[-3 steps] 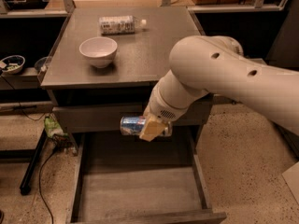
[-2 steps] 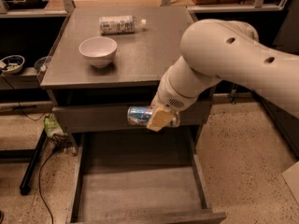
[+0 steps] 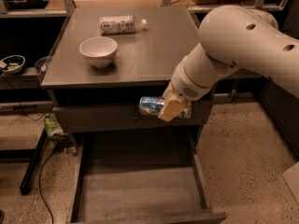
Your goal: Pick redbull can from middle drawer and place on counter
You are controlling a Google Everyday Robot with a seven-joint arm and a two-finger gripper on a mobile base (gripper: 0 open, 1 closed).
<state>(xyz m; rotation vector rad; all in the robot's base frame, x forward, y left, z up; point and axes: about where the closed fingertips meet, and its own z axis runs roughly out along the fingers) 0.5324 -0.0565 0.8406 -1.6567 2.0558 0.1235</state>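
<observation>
The redbull can [image 3: 150, 105] is silver and blue and lies sideways in my gripper [image 3: 170, 107], which is shut on it. The can hangs in front of the top drawer's grey front, just below the counter's front edge. The middle drawer [image 3: 140, 190] is pulled out below, and its bottom is bare. The counter [image 3: 154, 50] is the flat grey top of the cabinet. My white arm reaches in from the upper right.
A white bowl [image 3: 98, 51] stands on the counter's left side. A clear plastic bottle [image 3: 119, 24] with a white cap lies at the back. A small round knob [image 3: 136, 117] is on the drawer front. Cables and a black stand leg lie on the floor at left.
My gripper has lifted the can up and to the right, from over the open drawer to just under the counter's front edge.
</observation>
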